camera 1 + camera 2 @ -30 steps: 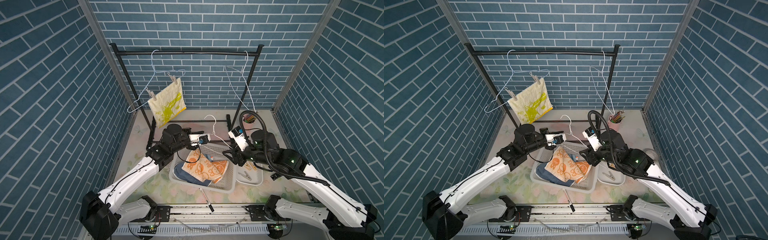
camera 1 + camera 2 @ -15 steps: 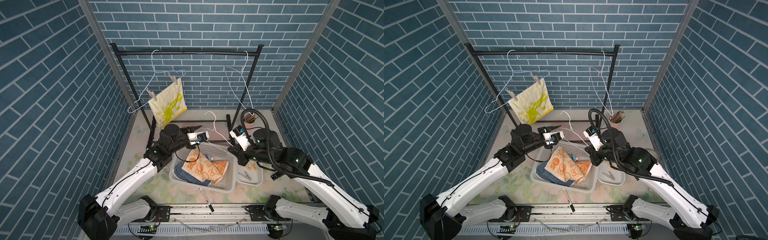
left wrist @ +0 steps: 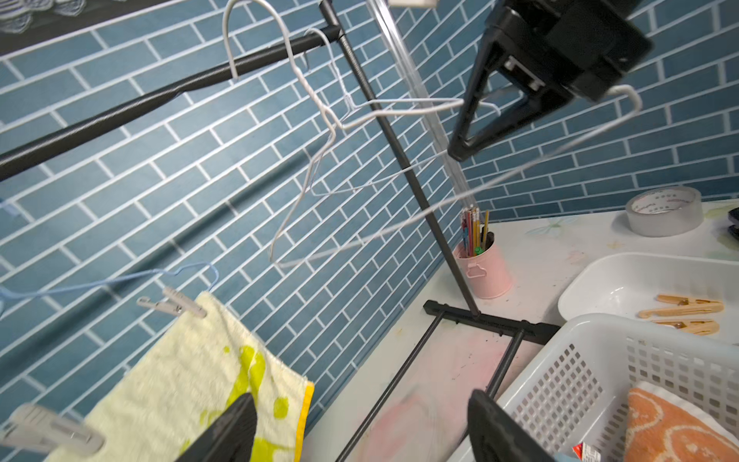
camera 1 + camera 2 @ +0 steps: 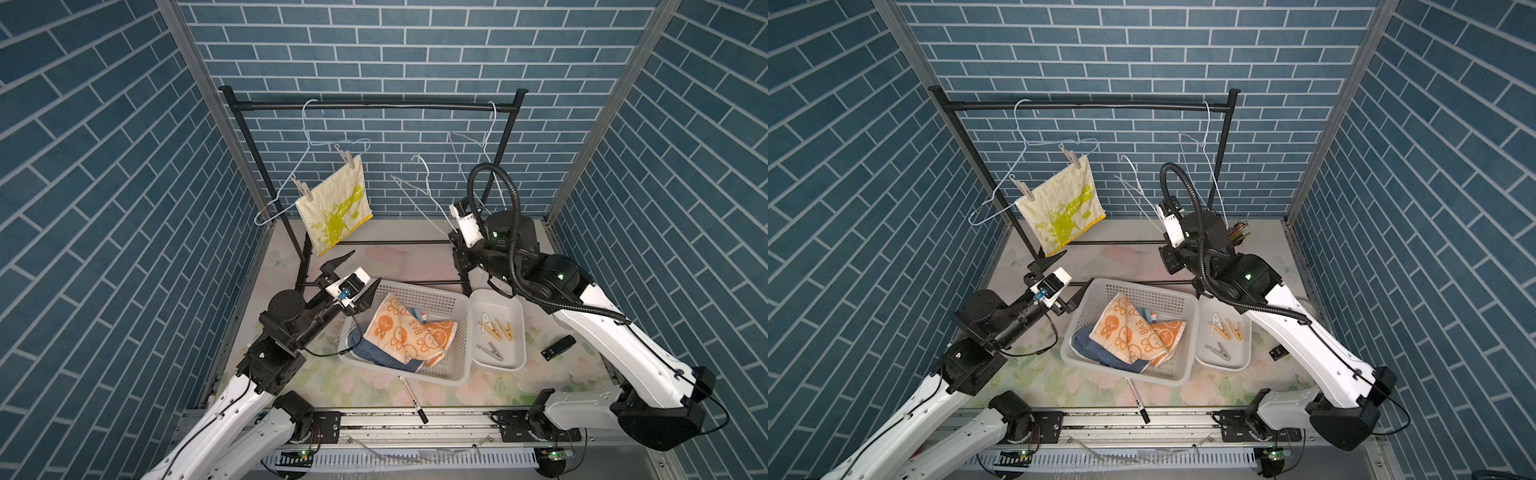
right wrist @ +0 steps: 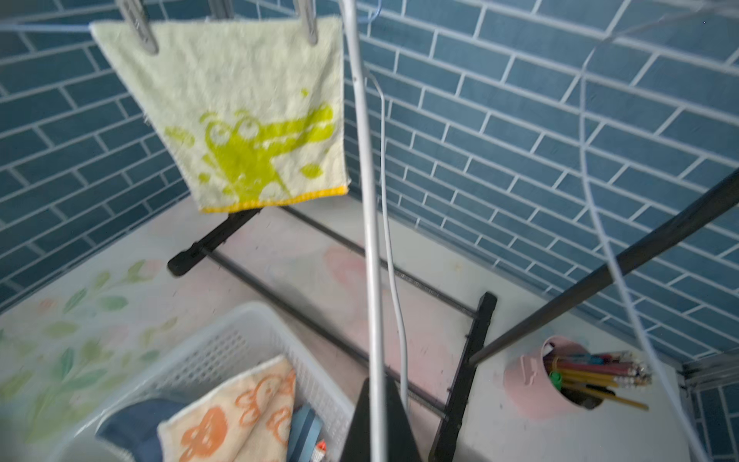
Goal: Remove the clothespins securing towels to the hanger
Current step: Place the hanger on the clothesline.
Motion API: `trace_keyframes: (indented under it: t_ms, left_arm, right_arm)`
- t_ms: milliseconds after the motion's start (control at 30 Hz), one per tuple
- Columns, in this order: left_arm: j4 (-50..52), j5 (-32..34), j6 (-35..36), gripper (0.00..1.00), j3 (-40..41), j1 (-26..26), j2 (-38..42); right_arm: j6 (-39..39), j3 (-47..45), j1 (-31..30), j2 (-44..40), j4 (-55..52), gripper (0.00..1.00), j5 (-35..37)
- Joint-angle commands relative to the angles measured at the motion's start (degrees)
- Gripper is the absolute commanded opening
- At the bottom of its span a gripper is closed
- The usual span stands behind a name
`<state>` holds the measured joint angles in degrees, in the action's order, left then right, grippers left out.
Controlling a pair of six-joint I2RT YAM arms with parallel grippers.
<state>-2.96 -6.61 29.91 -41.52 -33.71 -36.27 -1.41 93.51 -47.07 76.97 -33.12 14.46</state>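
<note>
A pale yellow towel [image 4: 334,208] with green print hangs from a pale blue wire hanger [image 4: 308,139] on the black rail. Two grey clothespins [image 4: 345,160] [image 4: 302,190] pin its top edge. My left gripper [image 4: 365,266] [image 3: 360,400] is open and empty, below and in front of that towel. My right gripper [image 4: 454,239] [image 5: 376,384] is shut on a white wire hanger [image 4: 419,183] held off the rail. Orange [image 4: 409,332] and blue [image 4: 368,353] towels lie in the white basket [image 4: 465,332]. Several clothespins [image 4: 496,330] lie in the white tray [image 4: 517,307].
The black rack [image 4: 374,106] stands at the back, with another white hanger [image 4: 488,137] on its right end. A pink cup of pencils [image 4: 1239,232], a tape roll [image 3: 664,210], a marker pen [image 4: 411,392] and a small black device [image 4: 559,347] sit on the floral table.
The left gripper opened and drew back left from over the basket. The right gripper shut on the white hanger and raised it higher.
</note>
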Motion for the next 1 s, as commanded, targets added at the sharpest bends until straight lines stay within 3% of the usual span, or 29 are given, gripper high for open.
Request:
trace_keyframes:
  t_ms: [0, 200, 500, 667, 967]
  left_arm:
    - [4.8, 6.7, -5.6, 0.84, 4.0, 0.3, 5.0]
    - [6.9, 11.3, -6.1, 0.88, 7.0, 0.3, 11.1]
    - [8.3, 10.4, -4.8, 0.88, 6.2, 0.3, 9.8]
    - [8.0, 10.7, -4.7, 0.89, 6.1, 0.3, 9.4]
    - [8.2, 12.3, -5.2, 0.89, 5.2, 0.3, 8.7]
  right_arm:
    - [1.9, 4.6, 2.4, 4.0, 8.4, 0.0, 4.1]
    - [-0.9, 14.5, 5.5, 13.8, 14.0, 0.0, 2.9]
    - [-7.6, 27.8, 8.2, 25.7, 12.9, 0.0, 1.1]
    - [-8.6, 28.0, 8.5, 27.2, 11.7, 0.0, 1.3]
    - [-9.9, 18.5, 8.6, 22.2, 13.8, 0.0, 3.3]
